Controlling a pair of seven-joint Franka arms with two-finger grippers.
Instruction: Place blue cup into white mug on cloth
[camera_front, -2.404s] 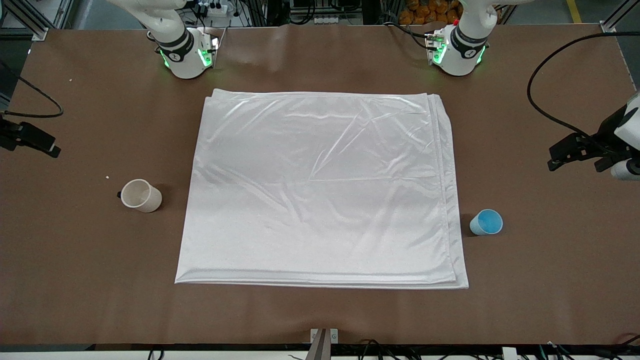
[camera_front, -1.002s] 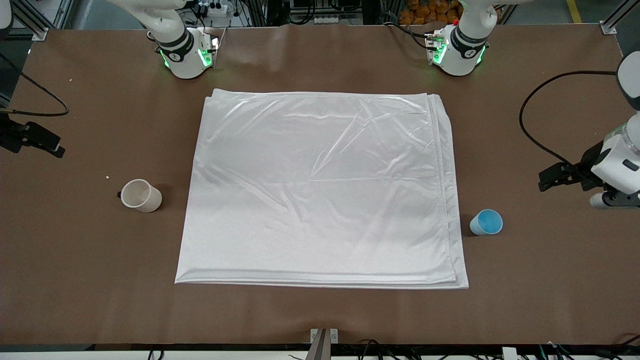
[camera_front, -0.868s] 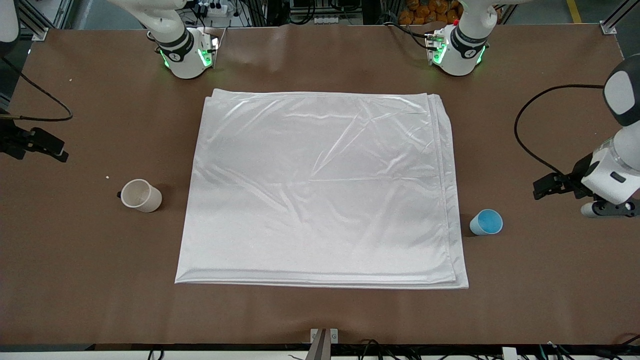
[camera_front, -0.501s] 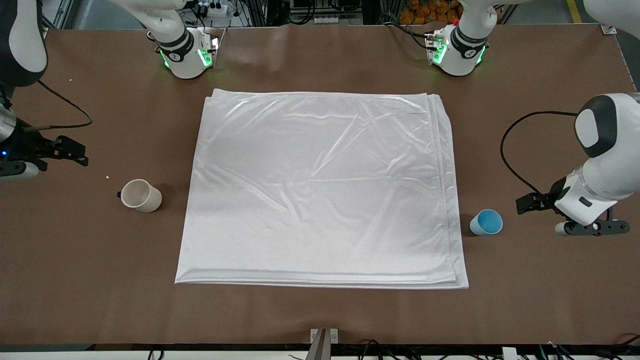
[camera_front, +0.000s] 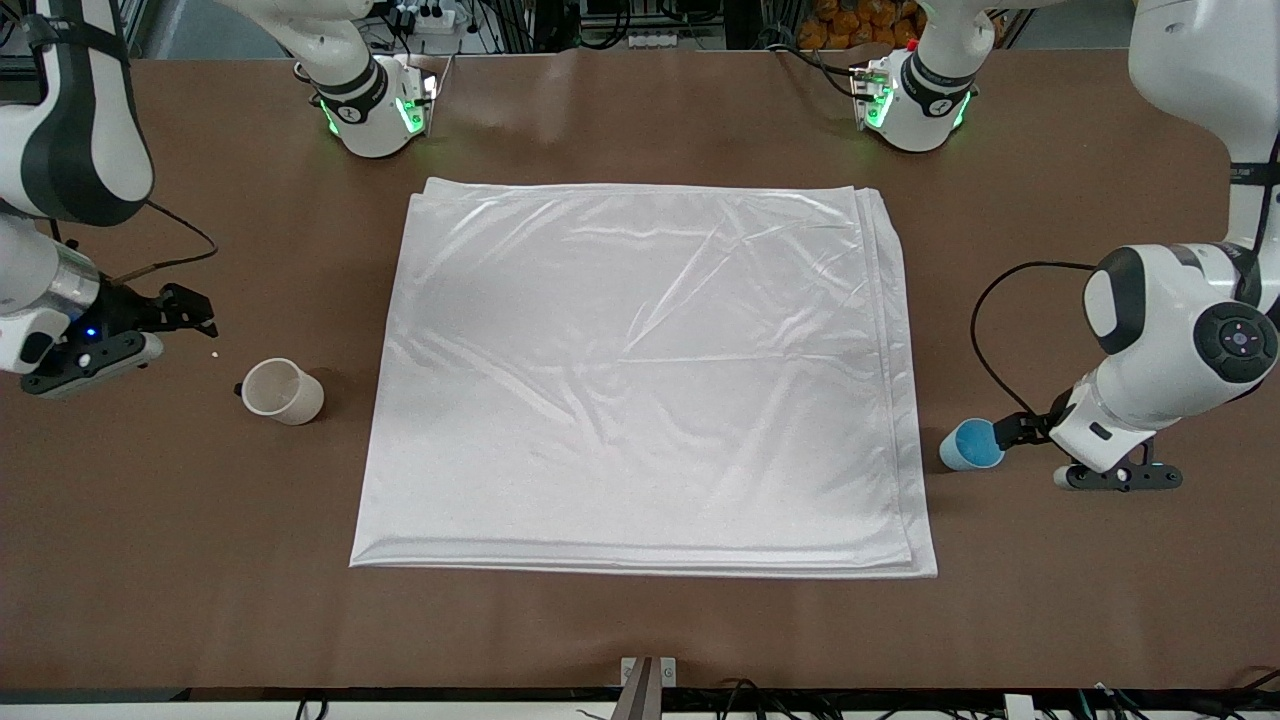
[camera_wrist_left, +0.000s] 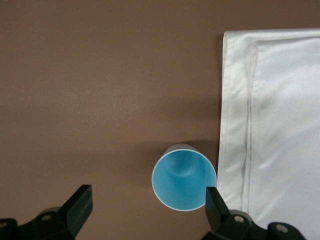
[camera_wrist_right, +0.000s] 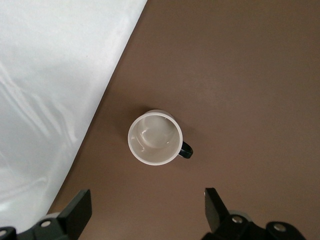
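Note:
The blue cup (camera_front: 972, 445) stands upright on the bare brown table, just off the cloth's (camera_front: 640, 380) edge toward the left arm's end. In the left wrist view the blue cup (camera_wrist_left: 184, 182) sits close to one fingertip, beside the cloth (camera_wrist_left: 280, 125). My left gripper (camera_front: 1115, 476) (camera_wrist_left: 148, 196) hovers open and empty over the table beside it. The white mug (camera_front: 283, 392) (camera_wrist_right: 155, 137) stands on bare table by the cloth's (camera_wrist_right: 50, 90) edge toward the right arm's end, black handle pointing away from the cloth. My right gripper (camera_front: 90, 360) (camera_wrist_right: 146, 197) hangs open and empty over the table beside the mug.
Both arm bases (camera_front: 375, 110) (camera_front: 915, 100) stand at the table's edge farthest from the front camera. A black cable (camera_front: 990, 330) loops from the left wrist above the table. A small white crumb (camera_front: 214, 353) lies near the mug. A metal bracket (camera_front: 648, 672) sits at the near edge.
Both arms have swung in from the table's ends and lowered. The left gripper has come up to the blue cup, the right gripper toward the mug. Cups and cloth have not moved.

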